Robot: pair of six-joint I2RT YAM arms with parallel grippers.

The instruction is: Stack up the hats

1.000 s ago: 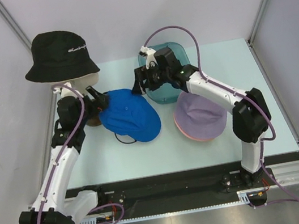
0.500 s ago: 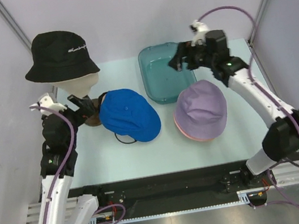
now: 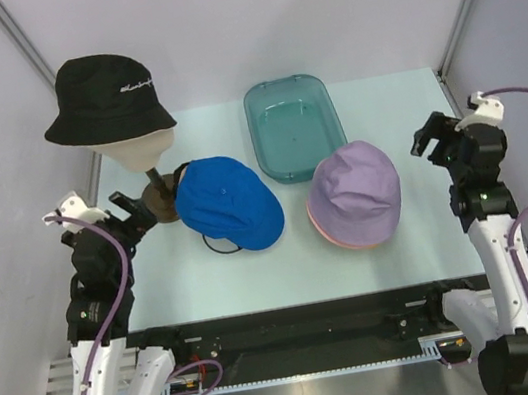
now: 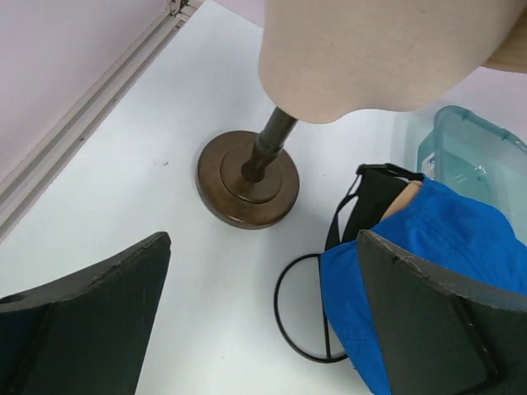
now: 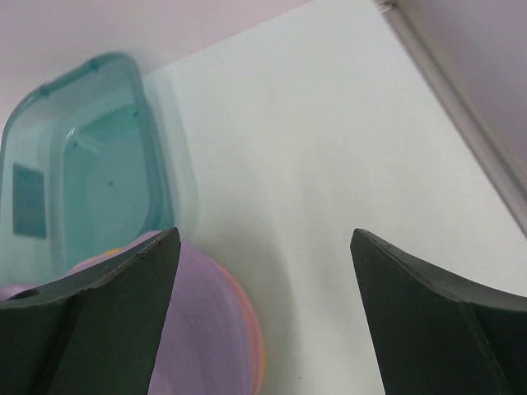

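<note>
A black bucket hat (image 3: 103,98) with white lettering sits on the cream mannequin head at the back left. A blue cap (image 3: 228,204) lies on the table beside the stand and shows in the left wrist view (image 4: 436,271), a tan edge peeking from under it. A lavender bucket hat (image 3: 354,189) lies right of centre on a stack with a pink-orange rim (image 5: 251,329). My left gripper (image 3: 124,209) is open and empty, left of the blue cap. My right gripper (image 3: 434,139) is open and empty, right of the lavender hat.
A teal clear plastic bin (image 3: 294,124) stands at the back centre and shows in the right wrist view (image 5: 78,156). The mannequin's brown round base (image 4: 247,178) sits next to the blue cap. Booth walls and metal rails close in both sides.
Both arms have pulled back toward their bases. The right gripper swung from over the bin to the far right edge. The left gripper drew away from the blue cap. The hats have not moved.
</note>
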